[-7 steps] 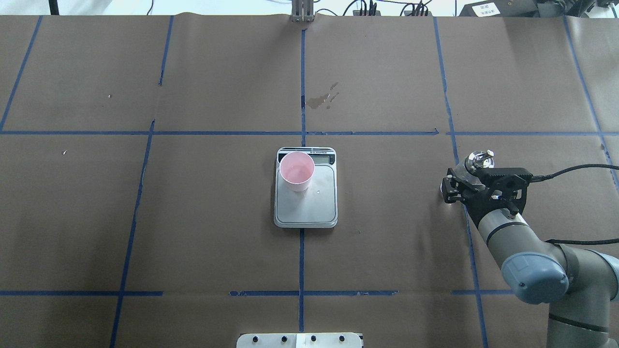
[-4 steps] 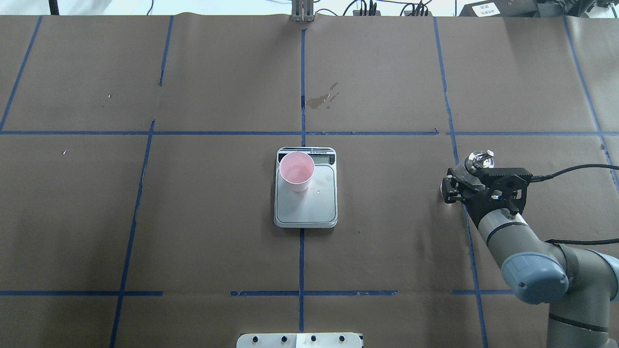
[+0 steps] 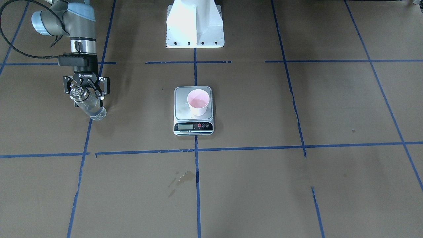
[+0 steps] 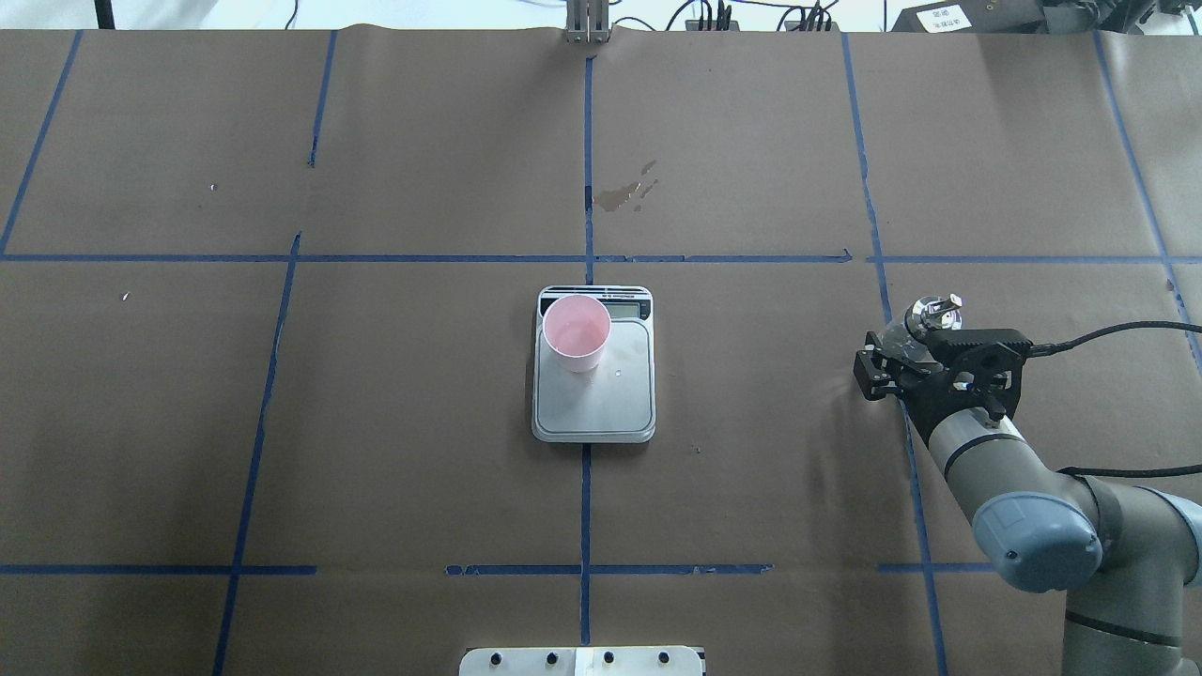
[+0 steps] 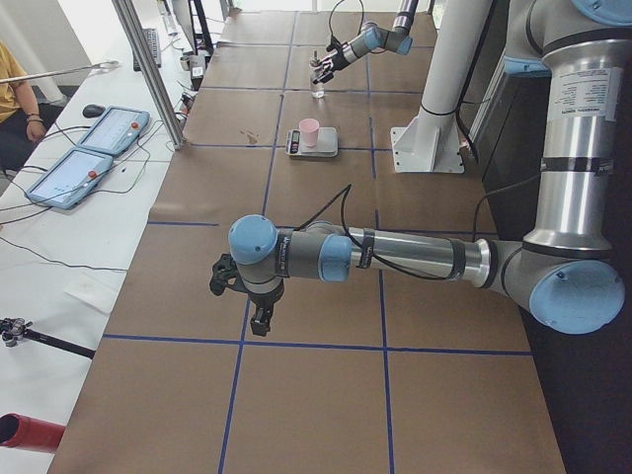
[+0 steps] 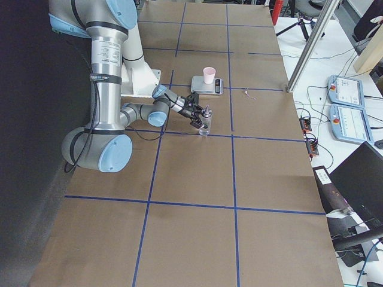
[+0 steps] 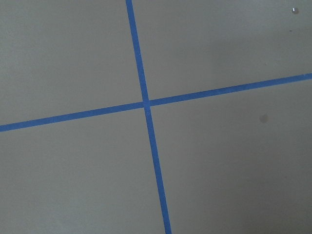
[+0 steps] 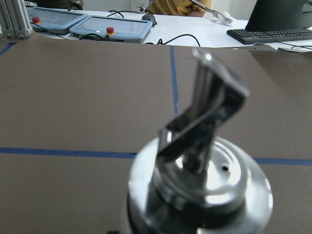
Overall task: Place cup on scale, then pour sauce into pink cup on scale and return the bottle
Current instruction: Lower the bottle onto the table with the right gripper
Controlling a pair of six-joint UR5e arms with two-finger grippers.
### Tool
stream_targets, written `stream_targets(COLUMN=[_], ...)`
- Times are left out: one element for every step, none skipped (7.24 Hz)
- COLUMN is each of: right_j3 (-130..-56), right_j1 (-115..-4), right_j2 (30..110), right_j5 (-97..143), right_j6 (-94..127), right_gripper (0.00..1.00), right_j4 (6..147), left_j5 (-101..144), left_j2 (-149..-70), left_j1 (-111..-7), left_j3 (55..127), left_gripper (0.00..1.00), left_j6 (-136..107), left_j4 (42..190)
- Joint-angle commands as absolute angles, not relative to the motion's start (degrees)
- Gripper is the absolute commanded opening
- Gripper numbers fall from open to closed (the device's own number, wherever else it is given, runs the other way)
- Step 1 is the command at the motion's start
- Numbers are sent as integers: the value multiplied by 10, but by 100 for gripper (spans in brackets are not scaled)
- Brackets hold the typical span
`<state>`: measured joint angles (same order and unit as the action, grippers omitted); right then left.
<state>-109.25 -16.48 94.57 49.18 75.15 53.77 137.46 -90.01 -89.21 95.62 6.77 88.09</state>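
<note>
Your right tool (image 3: 86, 96) is spread around the top of the bottle (image 3: 95, 113), which stands on the surface (image 3: 264, 181) toward its edge on the robot's right (a blue tape line runs under it). The cup (image 3: 198, 102) rests on the scale (image 3: 181, 112) at the surface's middle, on the part of the platform nearest the display. The left tool (image 5: 247, 296) is spread.

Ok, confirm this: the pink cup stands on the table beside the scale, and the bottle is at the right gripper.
Wrong on the cup: it stands on the scale, near its display, not on the table beside it, as the overhead view shows. The bottle is at the right gripper.
</note>
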Motion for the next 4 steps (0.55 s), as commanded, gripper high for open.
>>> stream_targets(right_j3=[-1093, -1093, -1094, -1095], right_j1=[-161, -157, -152, -139], right_j2=[946, 947, 948, 950], right_j5=[490, 490, 487, 476], right_j6=[751, 751, 751, 751], right_gripper=[100, 100, 100, 100], right_j4=[536, 535, 534, 534], left_j5=[1375, 1375, 1375, 1375], left_j2=[-900, -900, -900, -900], left_j1=[-892, -892, -892, -892], left_j3=[955, 956, 955, 956], left_gripper=[100, 100, 100, 100], left_j6=[68, 68, 68, 68], left_j4=[881, 881, 881, 881])
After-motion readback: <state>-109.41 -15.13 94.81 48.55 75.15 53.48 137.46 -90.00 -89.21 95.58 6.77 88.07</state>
